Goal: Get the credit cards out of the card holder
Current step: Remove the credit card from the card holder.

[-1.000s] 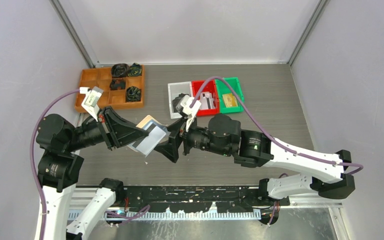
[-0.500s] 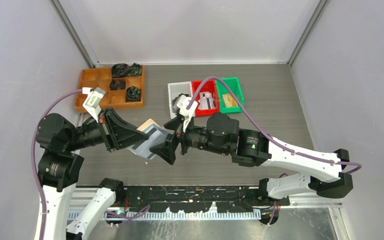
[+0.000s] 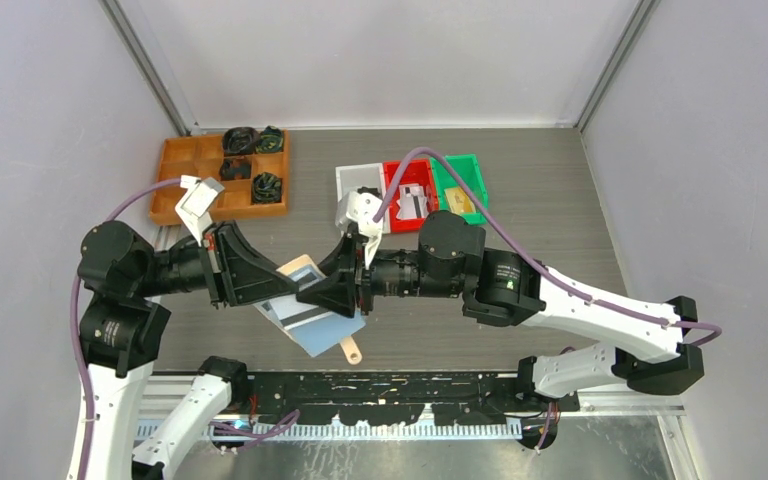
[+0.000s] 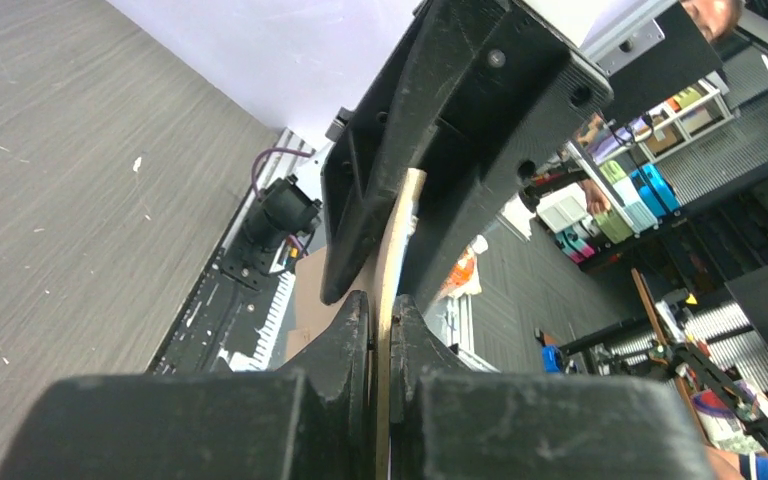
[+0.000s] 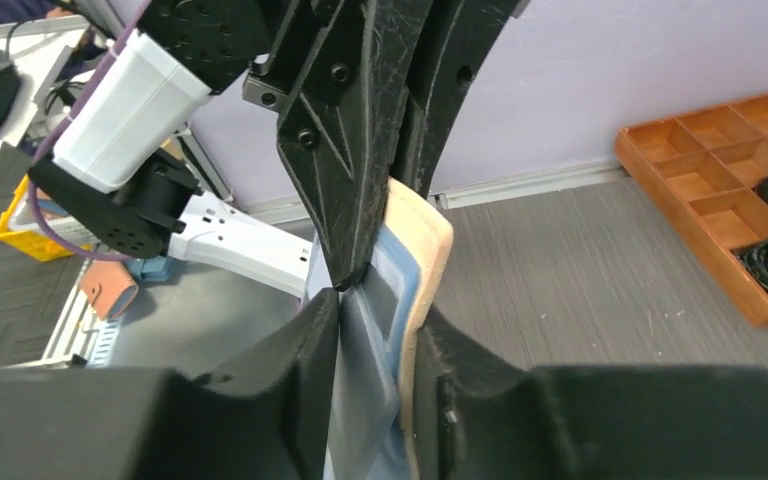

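Left of the card holder (image 3: 315, 322), the left hand (image 4: 380, 315) is clenched on its tan edge. The card holder is held between both hands over the tabletop (image 3: 540, 220), pale blue pockets upward and its tab strap (image 3: 351, 351) at the near end. From its right, the right hand (image 5: 375, 330) grasps it, one finger on the blue pocket and one on the tan cover. Beyond it to the right sit coloured bins (image 3: 458, 160).

Orange divider tray (image 3: 182, 158) sits upper left, black lumps (image 3: 241, 140) in some cells (the right-hand ones). White bin (image 3: 346, 181), red bin (image 3: 396, 169), green bin (image 3: 471, 172) side by side, upper middle.
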{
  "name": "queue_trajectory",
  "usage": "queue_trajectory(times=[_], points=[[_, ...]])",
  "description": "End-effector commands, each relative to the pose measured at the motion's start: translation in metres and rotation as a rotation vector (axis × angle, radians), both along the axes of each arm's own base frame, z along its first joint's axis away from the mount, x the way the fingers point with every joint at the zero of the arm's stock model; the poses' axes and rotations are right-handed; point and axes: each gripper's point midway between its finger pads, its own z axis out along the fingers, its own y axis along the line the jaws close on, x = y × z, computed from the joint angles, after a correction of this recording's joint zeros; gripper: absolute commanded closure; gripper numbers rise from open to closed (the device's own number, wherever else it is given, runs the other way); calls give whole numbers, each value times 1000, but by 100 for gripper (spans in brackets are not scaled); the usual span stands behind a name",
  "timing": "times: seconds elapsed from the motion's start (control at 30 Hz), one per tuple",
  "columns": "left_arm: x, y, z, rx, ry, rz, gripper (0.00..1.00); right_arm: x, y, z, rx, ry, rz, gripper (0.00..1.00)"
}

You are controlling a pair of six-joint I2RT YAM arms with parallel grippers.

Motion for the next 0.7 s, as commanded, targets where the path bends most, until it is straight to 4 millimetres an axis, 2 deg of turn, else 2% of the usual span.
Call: queue_trajectory(times=[0.0, 0.07, 0.1, 0.23, 0.33, 0.4, 0.57, 0.67], points=[[-12, 1, 20, -27, -78, -31, 100, -25, -5, 8, 6, 27, 134, 78], [-13, 1, 22, -32, -80, -34, 100, -26, -7, 6, 6, 50, 134, 96], [-13, 1, 23, -32, -80, -33, 100, -27, -8, 6, 12, 64, 133, 99], [-12, 1, 22, -32, -85, -31, 98, -33, -13, 15, 50, 106, 175, 99], [-13, 2, 13, -1, -128, -41, 76, -31, -16, 21, 59, 122, 163, 99], [-15, 5, -1, 51, -172, -38, 72, -28, -18, 22, 49, 129, 149, 99], [-20, 12, -29, 173, -267, -37, 70, -20, -14, 14, -16, 151, 112, 99], [-17, 15, -39, 213, -291, -29, 76, -22, -7, 12, -44, 171, 126, 99]])
